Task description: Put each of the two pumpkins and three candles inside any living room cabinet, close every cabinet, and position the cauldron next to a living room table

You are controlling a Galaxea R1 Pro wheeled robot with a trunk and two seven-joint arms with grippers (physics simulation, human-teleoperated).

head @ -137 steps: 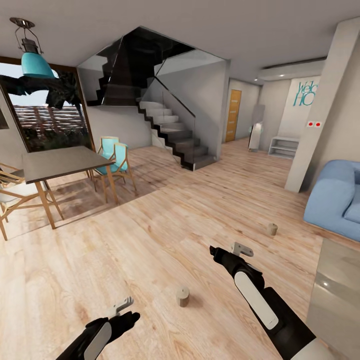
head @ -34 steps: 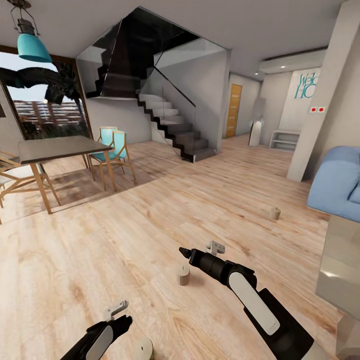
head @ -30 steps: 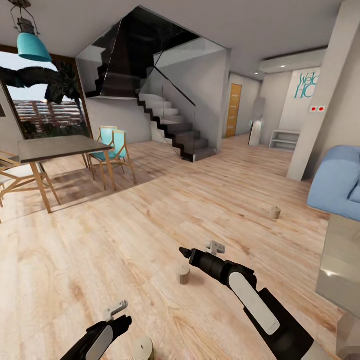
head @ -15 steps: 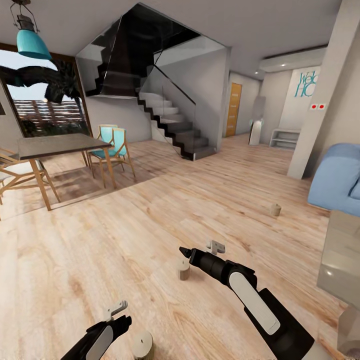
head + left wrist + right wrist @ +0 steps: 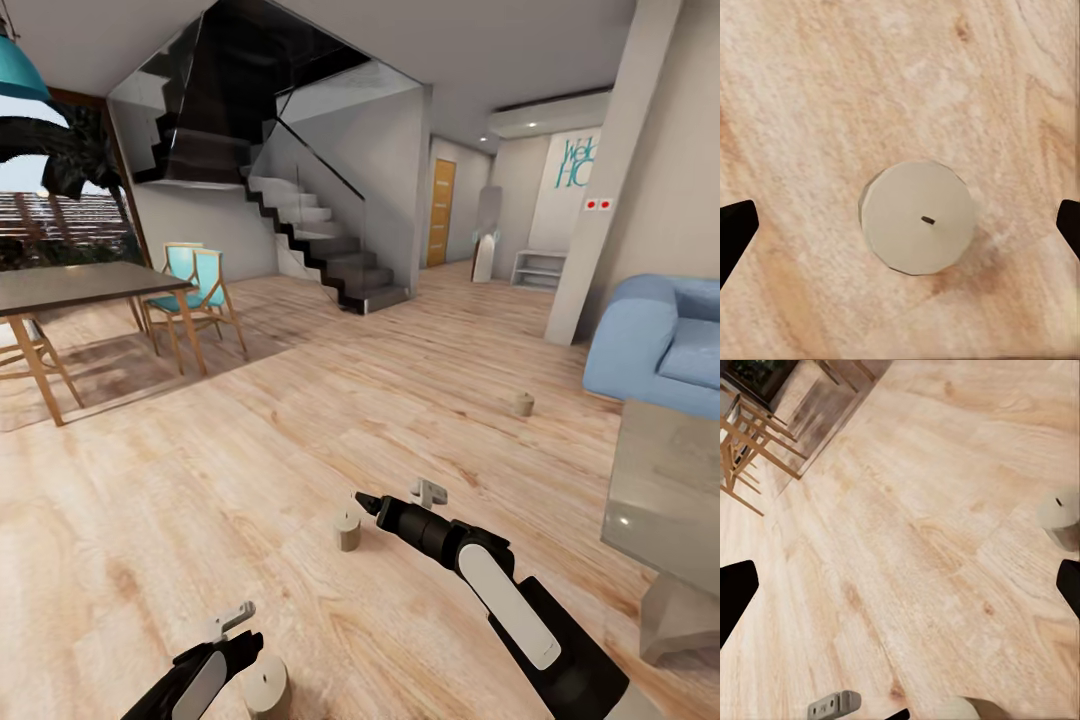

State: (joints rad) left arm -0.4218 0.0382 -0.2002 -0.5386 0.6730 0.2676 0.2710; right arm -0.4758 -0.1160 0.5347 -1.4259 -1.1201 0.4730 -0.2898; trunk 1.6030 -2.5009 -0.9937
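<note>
Left tool [image 5: 900,225] wide open, straight above upright candle [image 5: 917,217].

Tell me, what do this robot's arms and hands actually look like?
Both arms are matte black with a long, rounded white panel along the forearm. Each tapers to a dark gripper, the right gripper and the left gripper, with a small grey metal bracket on top. In the wrist views the fingers are plain black wedges.

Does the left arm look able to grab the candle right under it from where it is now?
Probably yes. The left gripper hangs open directly above the candle, one fingertip on each side, and only bare wooden floor surrounds it, so nothing blocks a straight descent.
</note>
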